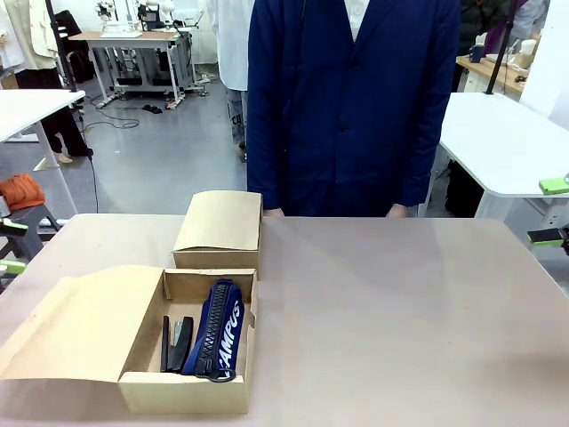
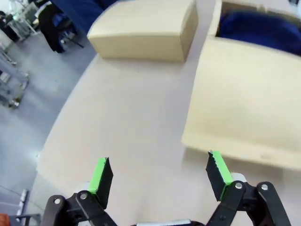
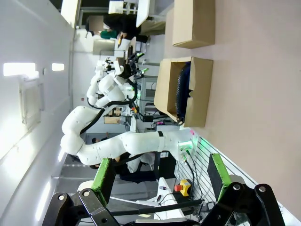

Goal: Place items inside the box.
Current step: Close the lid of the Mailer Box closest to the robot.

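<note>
Open box [image 1: 182, 391] sits at the near left of the desk [image 1: 400, 329], flap [image 1: 76, 325] folded out flat to its left. Inside: navy zip pouch [image 1: 218, 331] with white lettering, lying lengthwise against the right wall, zip pull at the near end. Just left of it, the black stapler [image 1: 181, 343], also lengthwise. Another slim dark item [image 1: 165, 342] touches the stapler's left side; can't tell what it is. Rest of the box floor is bare cardboard.

Left tool [image 2: 160, 175]: released, jaws wide apart, green pads [image 2: 99, 175] facing each other, nothing between them. It hangs over bare desk just beside the outer edge of the flap; in its wrist view the blue of the pouch shows in the box at top right.

Right tool [image 3: 160, 175]: released, jaws fully spread, nothing held. Its wrist view is rolled sideways and looks across the desk at the open box with the pouch standing dark inside, left arm [image 3: 122, 143] behind it.

Behind the open box, touching or nearly touching its far wall, a closed cardboard box [image 1: 220, 229].

Far edge: person in a dark blue coat [image 1: 351, 107] standing at the desk, hands [image 1: 397, 211] resting at the desk edge, the left one in view right beside the closed box.
</note>
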Action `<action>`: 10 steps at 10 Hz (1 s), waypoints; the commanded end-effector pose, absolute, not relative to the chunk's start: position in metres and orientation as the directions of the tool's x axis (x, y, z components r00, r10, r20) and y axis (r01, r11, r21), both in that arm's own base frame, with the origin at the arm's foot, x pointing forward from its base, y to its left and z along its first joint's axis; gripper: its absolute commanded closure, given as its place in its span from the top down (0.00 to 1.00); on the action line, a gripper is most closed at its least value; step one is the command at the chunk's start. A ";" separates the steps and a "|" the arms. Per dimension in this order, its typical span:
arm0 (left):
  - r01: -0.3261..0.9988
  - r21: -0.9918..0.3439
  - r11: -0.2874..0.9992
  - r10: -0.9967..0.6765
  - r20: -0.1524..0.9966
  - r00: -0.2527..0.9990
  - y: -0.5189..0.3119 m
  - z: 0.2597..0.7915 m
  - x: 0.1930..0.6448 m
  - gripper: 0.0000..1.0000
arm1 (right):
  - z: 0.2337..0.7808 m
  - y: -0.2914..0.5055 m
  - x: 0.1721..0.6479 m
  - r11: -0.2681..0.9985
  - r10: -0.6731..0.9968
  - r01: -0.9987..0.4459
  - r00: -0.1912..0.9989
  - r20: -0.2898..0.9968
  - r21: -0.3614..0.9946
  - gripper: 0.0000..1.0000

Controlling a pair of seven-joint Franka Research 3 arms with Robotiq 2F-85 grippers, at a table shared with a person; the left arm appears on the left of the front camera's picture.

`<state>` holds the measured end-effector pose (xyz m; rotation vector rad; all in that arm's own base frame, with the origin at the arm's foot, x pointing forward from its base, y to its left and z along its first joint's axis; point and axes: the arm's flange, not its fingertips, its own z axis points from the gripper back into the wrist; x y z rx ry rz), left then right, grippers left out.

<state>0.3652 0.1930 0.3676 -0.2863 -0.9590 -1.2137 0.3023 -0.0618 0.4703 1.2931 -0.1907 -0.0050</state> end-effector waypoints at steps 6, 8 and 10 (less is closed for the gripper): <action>0.943 0.160 0.290 -0.727 0.678 0.109 0.182 0.289 0.393 1.00 | 0.473 -0.062 0.302 0.256 -0.115 -0.115 0.982 0.148 0.960 1.00; 0.968 0.086 0.236 -0.676 0.731 0.100 0.166 0.285 0.391 1.00 | 0.473 -0.062 0.302 0.256 -0.115 -0.115 0.982 0.148 0.960 1.00; 0.984 -0.008 0.180 -0.561 0.820 0.110 0.153 0.290 0.385 1.00 | 0.473 -0.062 0.302 0.256 -0.115 -0.115 0.982 0.148 0.960 1.00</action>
